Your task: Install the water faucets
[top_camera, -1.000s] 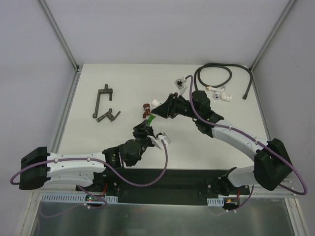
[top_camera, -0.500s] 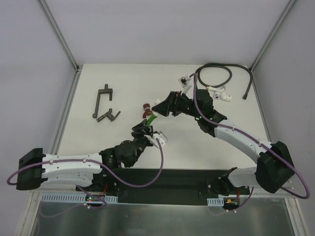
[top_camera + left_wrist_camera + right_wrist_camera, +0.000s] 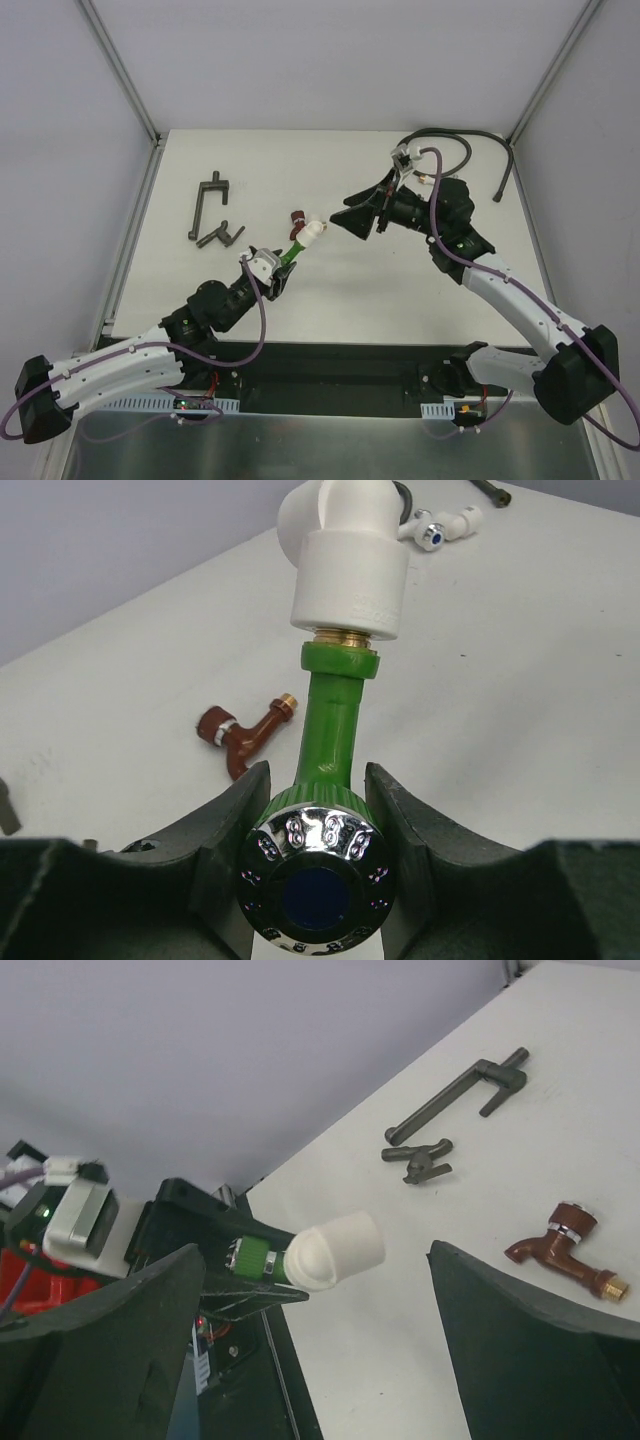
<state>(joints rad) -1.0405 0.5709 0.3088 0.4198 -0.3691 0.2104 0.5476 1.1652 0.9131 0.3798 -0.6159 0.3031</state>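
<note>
My left gripper (image 3: 318, 820) is shut on the chrome-capped knob of the green water faucet (image 3: 335, 730), one finger on each side. The faucet's threaded end sits inside a white elbow fitting (image 3: 345, 570), carried above the table. From above, the left gripper (image 3: 283, 262) holds the green faucet (image 3: 292, 250) with the elbow (image 3: 313, 231) on its end. My right gripper (image 3: 345, 215) stands open just right of the elbow, apart from it. In the right wrist view the elbow (image 3: 335, 1250) shows between wide-spread fingers (image 3: 540, 1340), untouched. The dark red faucet (image 3: 298, 218) lies loose on the table.
Two dark grey faucets lie at the left. A black hose (image 3: 440, 148) curls at the back right, with small white fittings (image 3: 435, 530) beside it. Metal frame posts rise at the table's back corners.
The right gripper opened, let go of the white elbow and drew back to the right. The left arm swung left, still carrying the green faucet with the elbow on it.
</note>
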